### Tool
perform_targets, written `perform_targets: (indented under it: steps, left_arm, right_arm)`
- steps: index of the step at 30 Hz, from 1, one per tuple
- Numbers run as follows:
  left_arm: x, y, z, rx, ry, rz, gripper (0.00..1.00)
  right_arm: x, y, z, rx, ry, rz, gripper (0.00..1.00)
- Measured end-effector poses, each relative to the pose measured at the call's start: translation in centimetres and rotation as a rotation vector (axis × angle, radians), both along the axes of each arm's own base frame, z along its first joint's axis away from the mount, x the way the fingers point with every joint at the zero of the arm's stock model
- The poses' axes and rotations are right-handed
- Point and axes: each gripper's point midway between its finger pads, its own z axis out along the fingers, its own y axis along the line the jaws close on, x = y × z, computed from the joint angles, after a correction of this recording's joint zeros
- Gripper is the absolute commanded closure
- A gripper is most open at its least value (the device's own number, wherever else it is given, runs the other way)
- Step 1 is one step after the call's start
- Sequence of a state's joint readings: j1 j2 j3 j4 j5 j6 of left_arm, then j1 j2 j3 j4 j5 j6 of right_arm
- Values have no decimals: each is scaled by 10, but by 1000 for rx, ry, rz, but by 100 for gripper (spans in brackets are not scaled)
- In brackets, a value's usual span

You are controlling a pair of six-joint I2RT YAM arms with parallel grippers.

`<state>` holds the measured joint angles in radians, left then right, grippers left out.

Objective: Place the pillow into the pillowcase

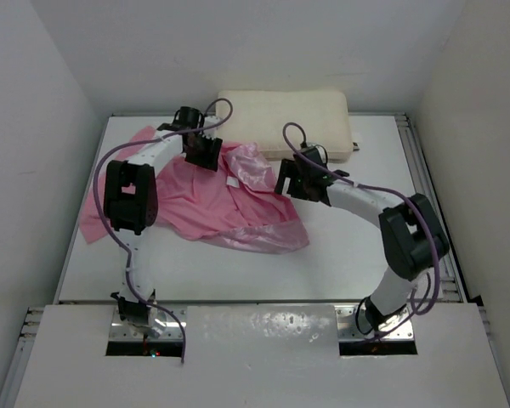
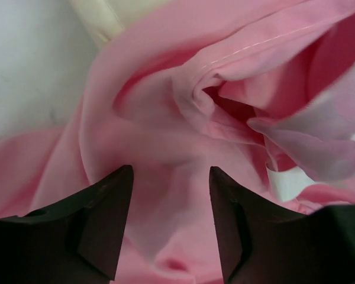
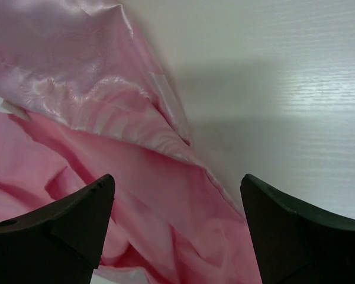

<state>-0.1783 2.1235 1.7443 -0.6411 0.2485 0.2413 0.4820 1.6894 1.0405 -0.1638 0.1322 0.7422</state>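
Pillow [image 1: 282,119] lies long axis left-right; left gripper [image 2: 171,177] and right gripper [image 3: 177,184] gape empty above pillowcase [image 1: 211,202].

Two arms over a rumpled pillowcase [image 1: 200,204], pillow [image 1: 285,115] behind it.
The pink pillowcase lies crumpled across the left and middle of the white table [image 1: 365,246], one corner trailing toward the left edge. The cream pillow sits along the far edge, close behind the cloth. The left gripper [image 1: 208,160] is over the cloth's far part, the right gripper [image 1: 283,184] at its right side.
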Motion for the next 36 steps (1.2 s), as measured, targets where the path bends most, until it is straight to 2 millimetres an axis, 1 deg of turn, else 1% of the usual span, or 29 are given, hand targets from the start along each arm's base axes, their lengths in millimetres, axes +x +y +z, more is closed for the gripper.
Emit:
perform_targets:
  steps: [2, 3, 4, 7, 9, 12, 13, 15, 16, 20, 21, 22, 23, 24, 25, 26, 27, 29, 30, 32, 33, 34, 36]
  left_arm:
    - [-4, -4, -17, -8, 45, 5, 45]
    - [-5, -5, -20, -12, 53, 10, 45]
    - [-5, -7, -20, -17, 55, 14, 45]
    - [1, -17, -16, -48, 31, 20, 45]
    - [3, -24, -14, -67, 22, 21, 46]
    - [4, -35, -11, -94, 9, 5, 47]
    - [4, -39, -11, -100, 7, -2, 47]
    - [6, -43, -11, -107, -6, -8, 47]
    - [7, -43, -11, -107, -9, -3, 49]
    - [13, -41, -16, -85, -20, 43, 55]
    - [17, -40, -20, -80, -20, 55, 63]
    - [19, -40, -24, -79, -16, 64, 68]
    - [22, -41, -30, -78, -12, 71, 76]
    - [23, -42, -37, -77, -5, 80, 93]
    - [23, -42, -43, -77, 6, 88, 100]
    - [22, -41, -50, -71, 19, 92, 100]
    - [21, -41, -54, -66, 27, 92, 100]
    - [18, -38, -55, -51, 37, 92, 100]
    - [18, -36, -54, -41, 32, 89, 100]
    - [18, -28, -47, 1, 10, 79, 100]
    - [14, -19, -42, 34, 4, 80, 100]
    - [10, -14, -37, 59, 0, 73, 100]
    - [4, -1, -19, 116, -17, 61, 100]
  right_arm:
    - [6, 7, -11, 0, 23, 8, 15]
    - [9, 11, -16, 0, 38, 9, 15]
    - [11, 14, -22, 3, 54, 10, 17]
    - [14, 21, -38, 4, 89, 5, 26]
    - [11, 20, -47, 2, 117, -7, 42]
    - [7, 20, -52, 10, 142, -23, 72]
    - [7, 20, -52, 17, 145, -30, 87]
    - [8, 20, -52, 33, 149, -46, 98]
    - [7, 20, -53, 42, 154, -53, 100]
    - [-1, 18, -58, 64, 183, -58, 100]
    - [-3, 17, -58, 68, 186, -55, 100]
    - [-5, 16, -56, 71, 186, -50, 99]
    - [-5, 16, -53, 72, 182, -46, 82]
    - [-6, 15, -48, 75, 174, -37, 69]
    - [-5, 15, -43, 79, 166, -35, 58]
    - [-4, 14, -35, 83, 151, -25, 35]
    - [-2, 13, -27, 95, 137, -22, 29]
    - [5, 7, -9, 115, 92, -25, 18]
    - [9, 3, -4, 127, 80, -37, 17]
    - [27, -19, 13, 162, 31, -114, 13]
    - [39, -34, 19, 183, 10, -174, 11]
    - [48, -46, 22, 199, -4, -223, 10]
    - [69, -72, 26, 236, -30, -341, 10]
